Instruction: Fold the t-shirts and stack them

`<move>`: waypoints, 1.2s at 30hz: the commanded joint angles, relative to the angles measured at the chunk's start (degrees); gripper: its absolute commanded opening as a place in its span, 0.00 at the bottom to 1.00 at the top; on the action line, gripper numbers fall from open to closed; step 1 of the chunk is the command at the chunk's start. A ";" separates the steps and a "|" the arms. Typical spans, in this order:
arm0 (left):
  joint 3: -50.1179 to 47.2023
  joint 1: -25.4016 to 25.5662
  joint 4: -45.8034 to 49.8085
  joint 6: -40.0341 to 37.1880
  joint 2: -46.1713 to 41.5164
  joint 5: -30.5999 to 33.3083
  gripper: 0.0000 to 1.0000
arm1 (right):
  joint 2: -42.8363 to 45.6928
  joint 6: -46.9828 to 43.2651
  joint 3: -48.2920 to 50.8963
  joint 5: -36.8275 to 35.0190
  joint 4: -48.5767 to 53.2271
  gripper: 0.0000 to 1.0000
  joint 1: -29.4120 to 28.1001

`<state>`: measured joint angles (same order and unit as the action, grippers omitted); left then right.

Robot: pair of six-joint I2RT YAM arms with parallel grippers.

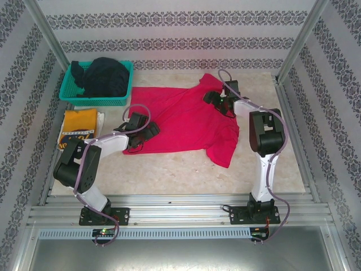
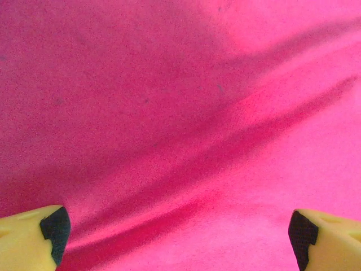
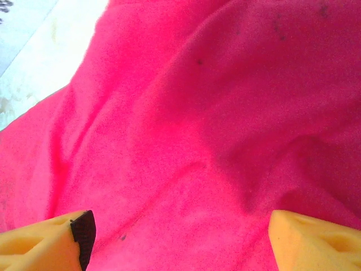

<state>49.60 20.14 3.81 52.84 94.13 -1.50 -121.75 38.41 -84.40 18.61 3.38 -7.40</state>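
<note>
Top external: the left arm [image 1: 107, 144] is partly hiding the yellow t-shirt [image 1: 79, 121] at nine o'clock; left jaws and right jaws are gaping, empty, over the red t-shirt [image 1: 186, 121].

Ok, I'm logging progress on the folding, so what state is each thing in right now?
red t-shirt: spread out on the table, unfolded, wrinkled.
mustard-yellow t-shirt: folded, at the table's left side.
dark shirts: heaped unfolded in the teal basket.
left gripper: jaws open, over the red t-shirt.
right gripper: jaws open, over the red t-shirt.
</note>
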 commanded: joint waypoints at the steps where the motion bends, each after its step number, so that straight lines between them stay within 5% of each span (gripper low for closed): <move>1: -1.23 -0.34 0.72 0.55 -3.37 1.13 1.00 | 11.43 -4.71 5.61 -4.25 -1.06 0.81 -0.59; 5: -3.44 -1.48 5.08 6.26 -6.37 1.45 1.00 | 24.40 -6.30 20.17 -9.70 -3.75 0.80 -0.60; 14: -6.78 -1.42 27.66 20.07 -19.01 12.90 0.75 | 45.31 -4.78 42.89 -13.34 0.11 0.79 -0.62; 22: -9.09 -8.45 20.71 21.53 -14.05 2.93 0.46 | 44.66 -4.74 43.00 -11.87 1.46 0.79 -0.69; 36: -8.50 -10.69 19.63 21.01 -9.69 2.40 0.32 | 42.74 -4.66 41.07 -10.67 1.37 0.79 -0.68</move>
<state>41.01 10.39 24.25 73.34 83.24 0.60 -78.46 34.11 -42.39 7.09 4.75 -7.66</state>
